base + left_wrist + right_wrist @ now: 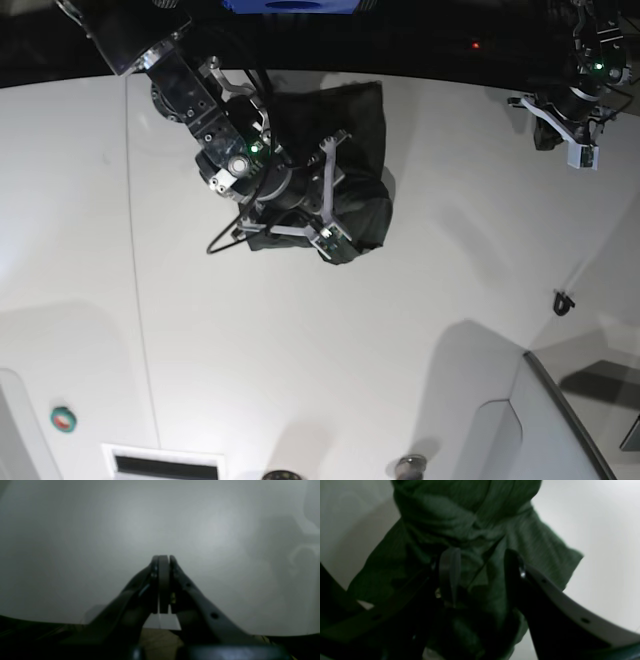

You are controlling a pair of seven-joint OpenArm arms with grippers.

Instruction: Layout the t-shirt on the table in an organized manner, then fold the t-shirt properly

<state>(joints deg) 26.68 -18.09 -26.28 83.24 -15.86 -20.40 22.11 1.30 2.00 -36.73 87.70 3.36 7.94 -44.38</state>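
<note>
The t-shirt (350, 170) lies bunched in a dark green heap near the far edge of the table (300, 350), toward the right arm's side. Its outline is irregular: one squarish corner points to the table's far rim, and the nearer edge is rumpled and partly hidden under the arm.

The right gripper (325, 195) sits directly over the heap. In the right wrist view its jaws stand apart, with folds of cloth between and around the fingers (450, 572). The fabric touches them, but I cannot tell whether any fold is actually pinched.

The left gripper (565, 135) hangs at the far corner on the other side, well apart from the garment. In the left wrist view its fingers (163, 580) press flat together with nothing between them, over bare white surface.

Open room: the whole near half of the table is bare white, from the thin seam line (135, 300) across to a grey raised panel (560, 430) at the near corner. A small dark object (563, 301) lies near that panel, and a green and red button (63, 419) sits at the opposite near corner.
</note>
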